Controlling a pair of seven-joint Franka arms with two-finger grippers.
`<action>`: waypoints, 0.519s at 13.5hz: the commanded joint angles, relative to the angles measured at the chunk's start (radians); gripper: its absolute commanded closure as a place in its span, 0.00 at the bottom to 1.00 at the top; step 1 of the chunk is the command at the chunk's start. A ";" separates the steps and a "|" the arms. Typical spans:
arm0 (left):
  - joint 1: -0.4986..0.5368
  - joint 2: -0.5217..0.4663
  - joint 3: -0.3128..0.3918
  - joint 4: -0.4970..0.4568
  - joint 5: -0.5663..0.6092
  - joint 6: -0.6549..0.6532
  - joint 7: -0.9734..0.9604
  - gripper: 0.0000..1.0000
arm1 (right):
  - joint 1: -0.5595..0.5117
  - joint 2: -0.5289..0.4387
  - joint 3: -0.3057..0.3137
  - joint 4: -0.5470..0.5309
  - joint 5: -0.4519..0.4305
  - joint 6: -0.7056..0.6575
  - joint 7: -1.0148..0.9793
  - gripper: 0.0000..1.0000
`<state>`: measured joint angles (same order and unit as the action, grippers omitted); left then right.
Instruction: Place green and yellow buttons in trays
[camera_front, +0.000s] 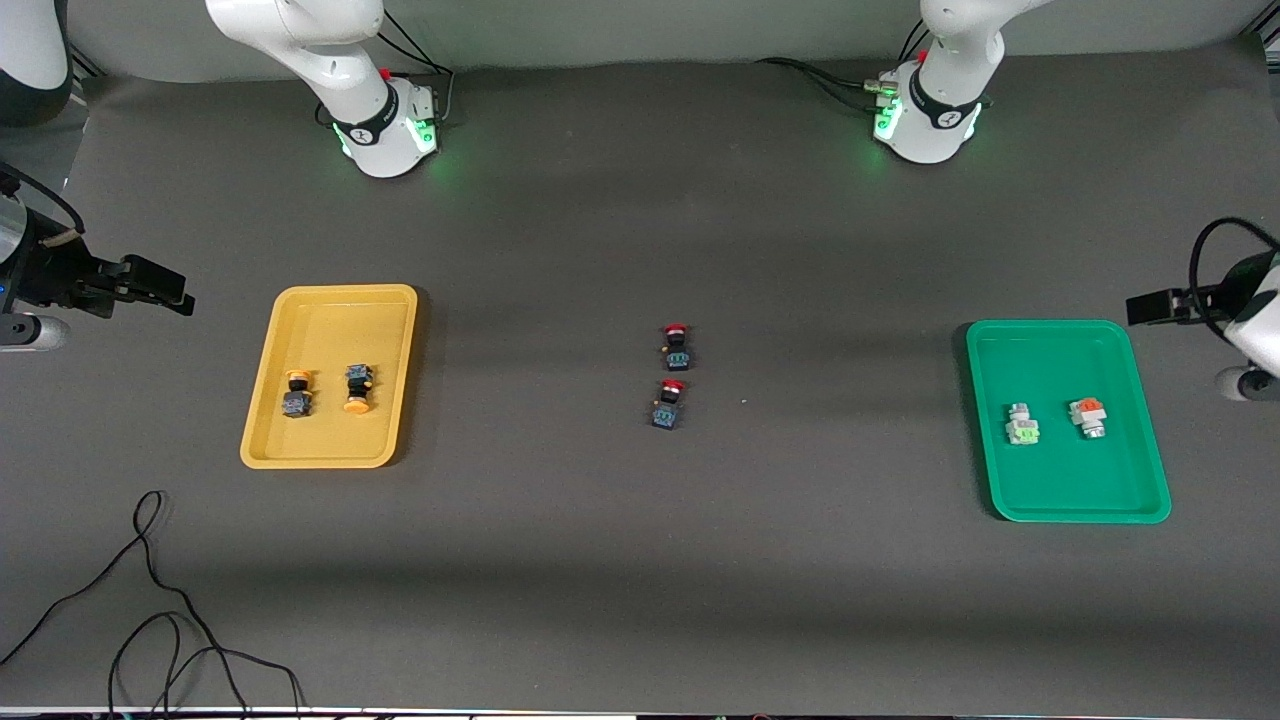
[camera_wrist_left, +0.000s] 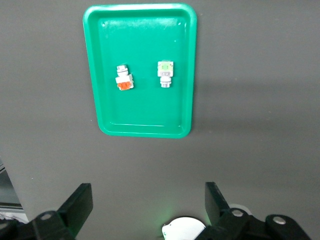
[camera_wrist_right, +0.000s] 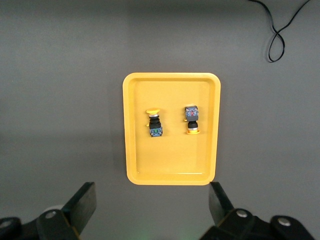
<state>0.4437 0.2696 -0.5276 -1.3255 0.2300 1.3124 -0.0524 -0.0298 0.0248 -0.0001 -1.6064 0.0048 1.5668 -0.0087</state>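
Note:
The yellow tray (camera_front: 340, 320) holds two yellow-capped buttons (camera_front: 297, 393) (camera_front: 357, 388) lying on their sides. The green tray (camera_front: 1060, 350) holds the green-marked grey button (camera_front: 1021, 424) and the orange-marked grey button (camera_front: 1086, 415). My right gripper (camera_front: 165, 290) is open and empty, raised over the table beside the yellow tray (camera_wrist_right: 170, 160), at the right arm's end; its view shows both yellow buttons (camera_wrist_right: 154, 122) (camera_wrist_right: 191, 119). My left gripper (camera_front: 1150, 307) is open and empty, raised beside the green tray (camera_wrist_left: 142, 40), at the left arm's end; its view shows the orange-marked (camera_wrist_left: 123, 80) and green-marked (camera_wrist_left: 165, 72) buttons.
Two red-capped black-blue switches (camera_front: 677, 346) (camera_front: 669, 404) lie at the table's middle, between the trays. A loose black cable (camera_front: 150, 600) loops on the table nearer to the front camera than the yellow tray.

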 joint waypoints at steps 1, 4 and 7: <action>-0.029 0.028 -0.008 0.091 -0.008 -0.077 0.011 0.00 | -0.007 0.009 0.003 0.026 -0.009 -0.005 0.021 0.00; -0.031 0.028 -0.017 0.091 -0.008 -0.082 0.014 0.00 | -0.012 0.009 0.003 0.037 -0.008 -0.005 0.021 0.00; -0.030 0.023 -0.035 0.085 -0.009 -0.088 0.012 0.00 | -0.015 0.009 0.003 0.042 -0.008 -0.004 0.019 0.00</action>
<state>0.4213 0.2815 -0.5546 -1.2728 0.2245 1.2534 -0.0514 -0.0382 0.0260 -0.0032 -1.5900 0.0048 1.5674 -0.0079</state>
